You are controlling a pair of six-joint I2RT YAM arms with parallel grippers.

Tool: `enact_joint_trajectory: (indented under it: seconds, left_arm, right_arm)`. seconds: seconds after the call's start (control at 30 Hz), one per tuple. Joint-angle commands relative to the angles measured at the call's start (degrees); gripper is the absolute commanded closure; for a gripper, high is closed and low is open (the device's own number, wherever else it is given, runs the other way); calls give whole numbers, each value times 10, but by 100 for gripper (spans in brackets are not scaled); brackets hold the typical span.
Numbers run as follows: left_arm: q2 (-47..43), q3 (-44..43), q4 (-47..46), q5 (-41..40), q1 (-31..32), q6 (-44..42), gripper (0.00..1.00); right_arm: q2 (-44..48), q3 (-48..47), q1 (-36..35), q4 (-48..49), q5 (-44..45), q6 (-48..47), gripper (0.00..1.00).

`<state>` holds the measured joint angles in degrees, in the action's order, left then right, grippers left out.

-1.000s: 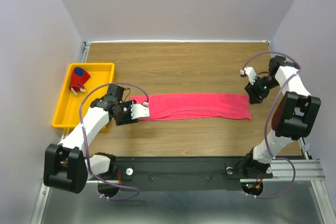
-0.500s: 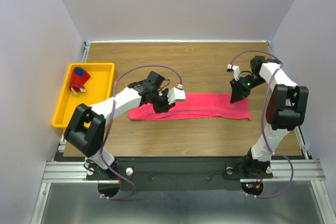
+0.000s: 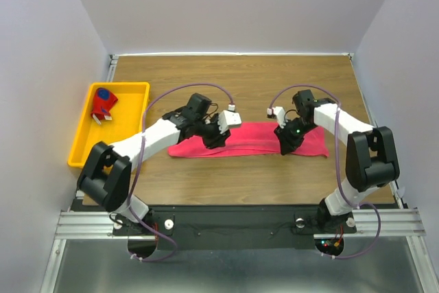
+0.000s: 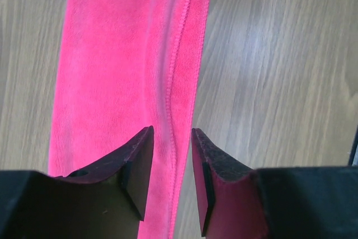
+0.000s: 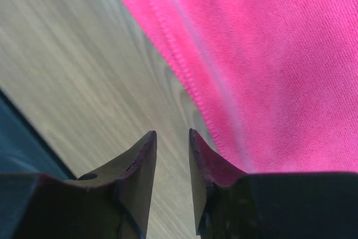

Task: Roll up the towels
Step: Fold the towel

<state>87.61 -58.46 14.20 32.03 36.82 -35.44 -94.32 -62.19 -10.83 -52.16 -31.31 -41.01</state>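
Pink, soft and limp, the plain towel (image 3: 250,139) lies as a long folded strip mid-table (image 3: 240,80), likely to sag unless pinched at its hemmed near edge, where the left gripper (image 4: 172,132) and right gripper (image 5: 172,134) hover, jaws slightly apart, empty.

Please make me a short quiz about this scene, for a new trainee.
1. True or false: the flat pink-red cloth towel lies inside the yellow plastic tray.
2. Fill in: the left end effector and the right end effector are both at the ____ towel.
3. The red and navy patterned cloth towel is: A) on the pink-red towel, B) in the tray, C) held by the right end effector.
Key: 1 false; 2 pink-red; 3 B.
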Motion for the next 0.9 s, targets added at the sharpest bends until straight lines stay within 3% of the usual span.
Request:
enact_joint_trajectory:
  seconds: [0.0, 0.27, 0.87]
  left_arm:
    - [-68, 31, -19, 39, -14, 41, 54]
    - [-111, 55, -14, 9, -32, 45, 53]
    - [-104, 53, -2, 1, -40, 27, 52]
  right_arm:
    - [26, 23, -23, 96, 77, 28, 64]
    - [2, 27, -42, 130, 109, 39, 61]
    - [-18, 52, -47, 126, 122, 16, 64]
